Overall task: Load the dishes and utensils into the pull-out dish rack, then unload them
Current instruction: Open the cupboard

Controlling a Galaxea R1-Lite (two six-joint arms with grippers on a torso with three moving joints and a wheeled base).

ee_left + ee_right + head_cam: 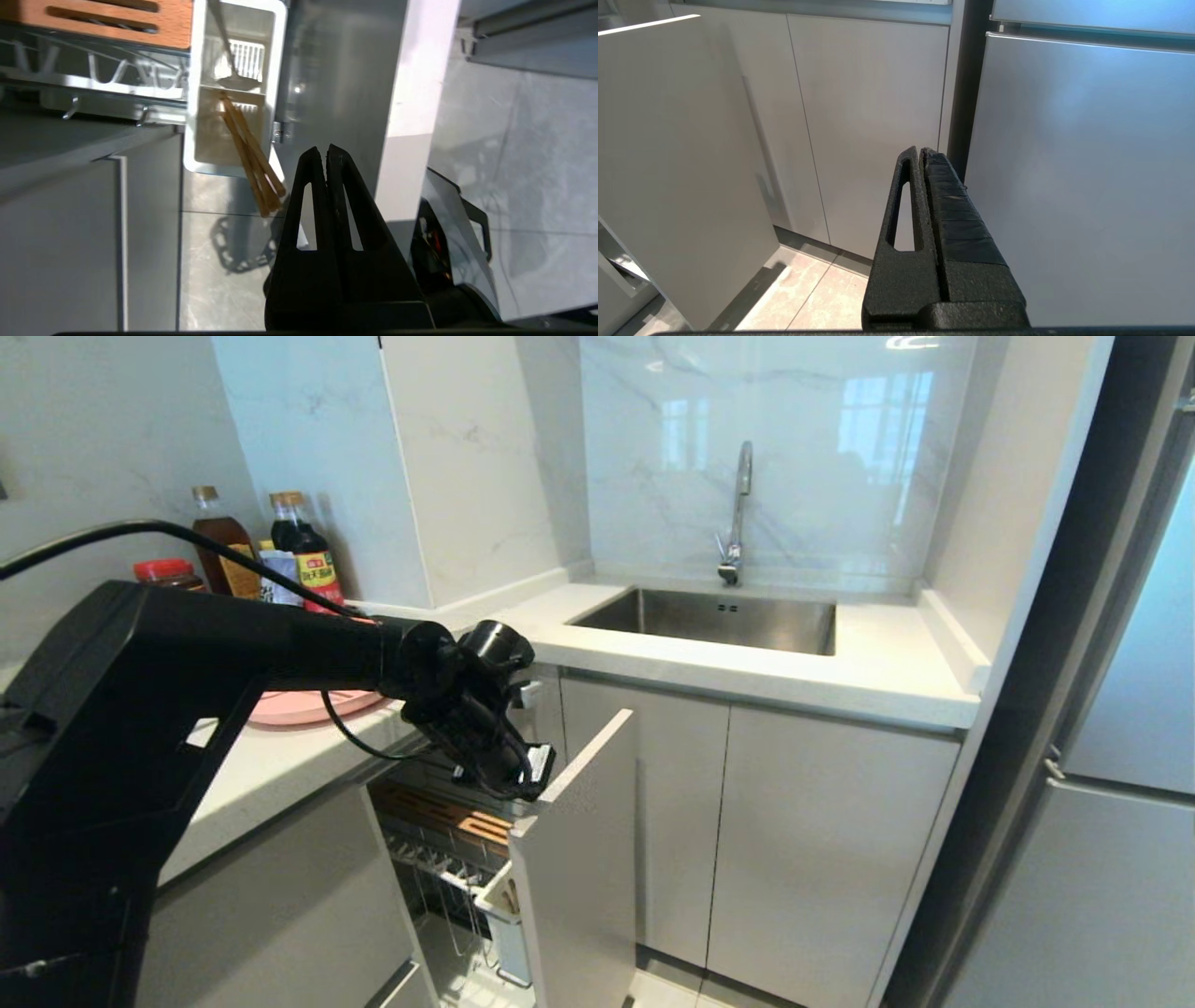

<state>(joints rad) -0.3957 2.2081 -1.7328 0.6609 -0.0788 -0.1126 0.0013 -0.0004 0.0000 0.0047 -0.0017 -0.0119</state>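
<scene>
The pull-out dish rack (pixel 579 859) stands open below the counter, its narrow grey front toward the room. Its slotted wooden strip (pixel 117 18) and white utensil caddy (pixel 275 70) show in the left wrist view. A pair of wooden chopsticks (pixel 247 154) leans out of one caddy compartment, and a silver spoon (pixel 224 42) stands in the other. My left gripper (pixel 518 789) (pixel 325 150) hangs shut and empty just above the rack's front edge, beside the chopstick tops. The pink plate (pixel 308 707) lies on the counter behind my left arm. My right gripper (pixel 920 150) is shut, parked low facing the cabinet doors.
A steel sink (pixel 719 616) with a tap (pixel 738 513) is set in the counter to the right. Sauce bottles (pixel 303 551) and a red-lidded jar (pixel 166 571) stand at the back left. A tall grey fridge (pixel 1120 756) fills the right side.
</scene>
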